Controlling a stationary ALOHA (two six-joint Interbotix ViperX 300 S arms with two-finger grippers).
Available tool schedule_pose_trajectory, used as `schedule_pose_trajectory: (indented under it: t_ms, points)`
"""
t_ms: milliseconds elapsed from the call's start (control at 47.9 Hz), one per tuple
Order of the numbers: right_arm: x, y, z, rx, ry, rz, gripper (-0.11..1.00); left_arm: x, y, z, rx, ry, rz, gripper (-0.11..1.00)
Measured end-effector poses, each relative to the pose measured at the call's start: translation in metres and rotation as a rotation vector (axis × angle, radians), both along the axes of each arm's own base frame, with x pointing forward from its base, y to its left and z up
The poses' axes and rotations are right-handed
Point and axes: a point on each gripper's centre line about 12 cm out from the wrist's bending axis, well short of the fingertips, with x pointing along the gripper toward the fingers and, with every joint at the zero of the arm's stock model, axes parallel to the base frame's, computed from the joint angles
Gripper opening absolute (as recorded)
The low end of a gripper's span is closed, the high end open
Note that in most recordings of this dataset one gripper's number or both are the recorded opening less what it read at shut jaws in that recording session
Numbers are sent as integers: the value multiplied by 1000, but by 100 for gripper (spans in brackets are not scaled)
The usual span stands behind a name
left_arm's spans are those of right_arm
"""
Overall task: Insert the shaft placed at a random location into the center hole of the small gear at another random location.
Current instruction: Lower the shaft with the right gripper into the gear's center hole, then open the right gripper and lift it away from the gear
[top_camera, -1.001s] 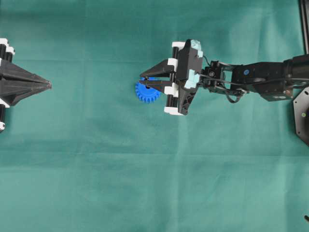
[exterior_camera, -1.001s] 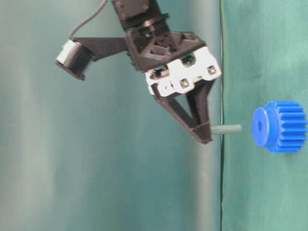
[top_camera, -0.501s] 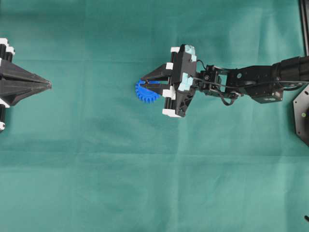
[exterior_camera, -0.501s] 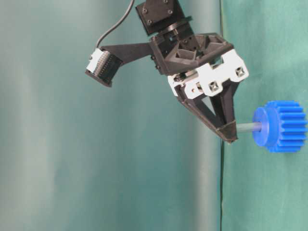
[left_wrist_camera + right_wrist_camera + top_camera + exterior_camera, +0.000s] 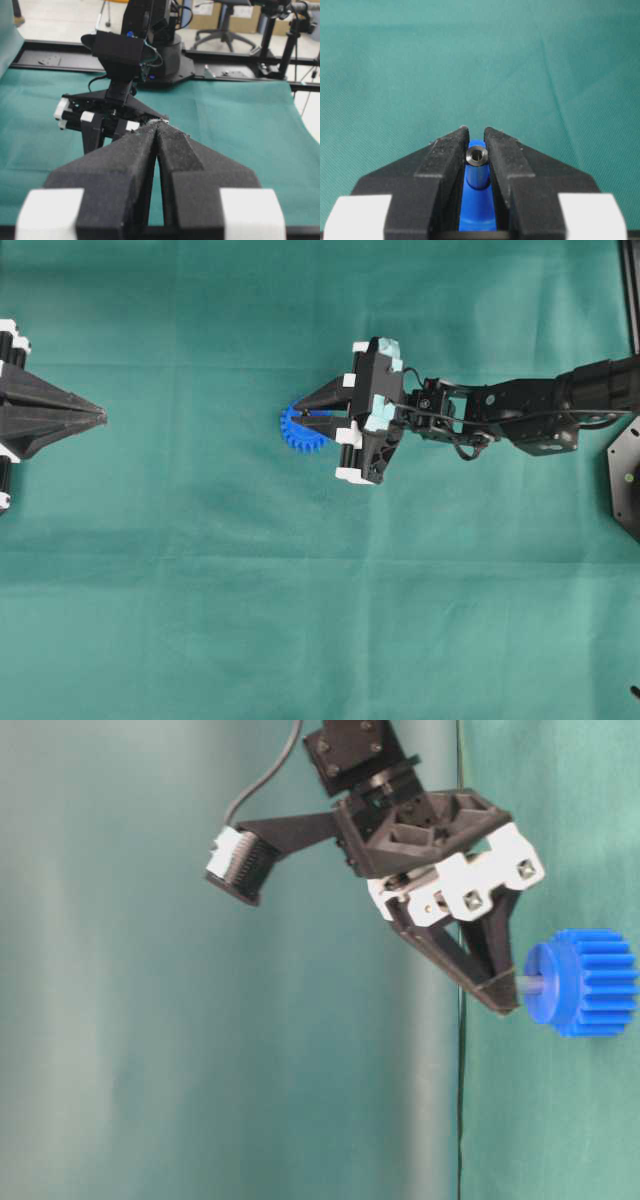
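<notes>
The small gear (image 5: 292, 436) is bright blue and lies on the green cloth near the middle. In the table-level view it (image 5: 590, 982) shows its toothed rim and round hub. My right gripper (image 5: 296, 414) is shut on the shaft (image 5: 522, 985), a short grey pin whose far end sits in the gear's hub, hiding the center hole. In the right wrist view the shaft (image 5: 477, 167) stands between the fingers (image 5: 445, 155) with its hollow shiny end facing the camera and the blue gear (image 5: 479, 212) behind it. My left gripper (image 5: 100, 416) is shut and empty at the far left.
Green cloth covers the table, with a dark seam (image 5: 461, 1100) in the table-level view. A black rail (image 5: 630, 290) and a black base (image 5: 625, 480) sit at the right edge. The left wrist view shows the right arm (image 5: 122, 55) beyond my shut left gripper (image 5: 159, 126).
My right gripper has moved toward the gear with the shaft. The shaft's free end went from apart from the hub to inside its hole, then deeper. The left arm has not moved.
</notes>
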Motion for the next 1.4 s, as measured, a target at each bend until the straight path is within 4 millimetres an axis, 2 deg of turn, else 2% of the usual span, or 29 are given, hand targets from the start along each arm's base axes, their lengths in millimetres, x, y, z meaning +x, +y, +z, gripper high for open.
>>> schedule_pose_trajectory:
  t_ms: [271, 855, 897, 1043, 1106, 1231, 1398]
  points:
    - [0, -1, -14, 11, 23, -10, 15, 0, 0, -1, 0, 5, 0, 0]
    - [0, -2, -13, 14, 21, -13, 16, 0, 0, -1, 0, 5, 0, 0]
    - [0, -2, -14, 14, 22, -13, 23, 0, 0, -1, 0, 5, 0, 0]
    - [0, -4, -14, 18, 25, -20, 67, 0, 0, -1, -3, 6, 0, 0]
    - [-1, -4, -15, 21, 26, -23, 79, 0, 0, -1, 0, 5, 0, 0]
    - [-1, -4, -14, 22, 26, -22, 74, 0, 0, -1, 0, 5, 0, 0]
    - [0, -3, -7, 19, 15, -18, 74, 0, 0, -1, -2, 5, 0, 0]
